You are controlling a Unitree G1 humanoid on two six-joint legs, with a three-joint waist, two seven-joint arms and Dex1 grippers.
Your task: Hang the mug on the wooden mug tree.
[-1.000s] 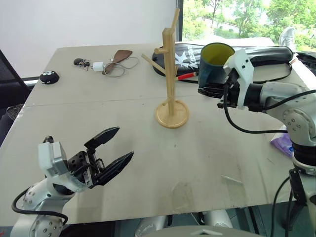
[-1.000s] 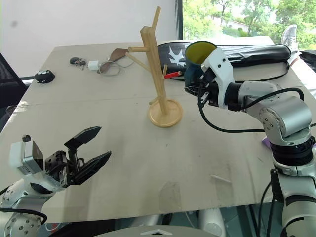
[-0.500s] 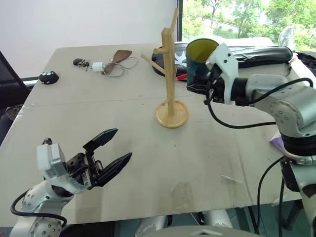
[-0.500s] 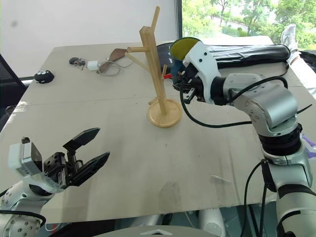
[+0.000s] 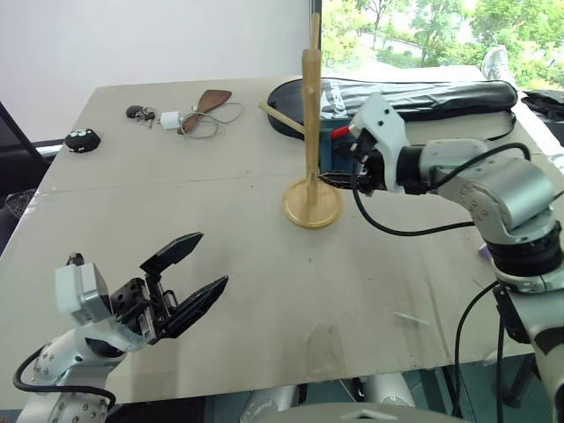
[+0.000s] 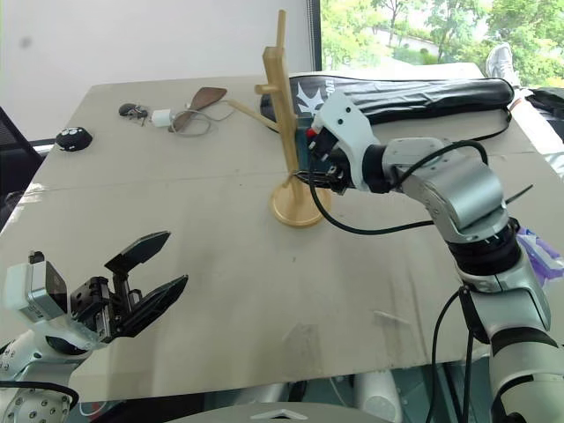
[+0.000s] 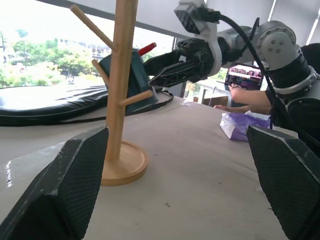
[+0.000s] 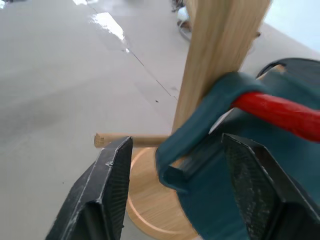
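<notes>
the mug [image 7: 131, 76] hangs by its handle on a peg of the tree [image 5: 310, 141], right next to the pole. the right gripper [image 8: 175, 195] sits at the mug with its fingers apart, one on each side of the handle. the left gripper [image 5: 189, 278] hovers low over the table [image 5: 132, 194], fingers spread wide, holding nothing.

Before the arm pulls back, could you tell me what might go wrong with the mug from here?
The dark teal-blue mug hangs tilted by its handle against the light-wood mug tree, so it may slip off its thin peg. The right gripper, its black fingers apart astride the handle, could snag the handle and tip the tall tree.
</notes>
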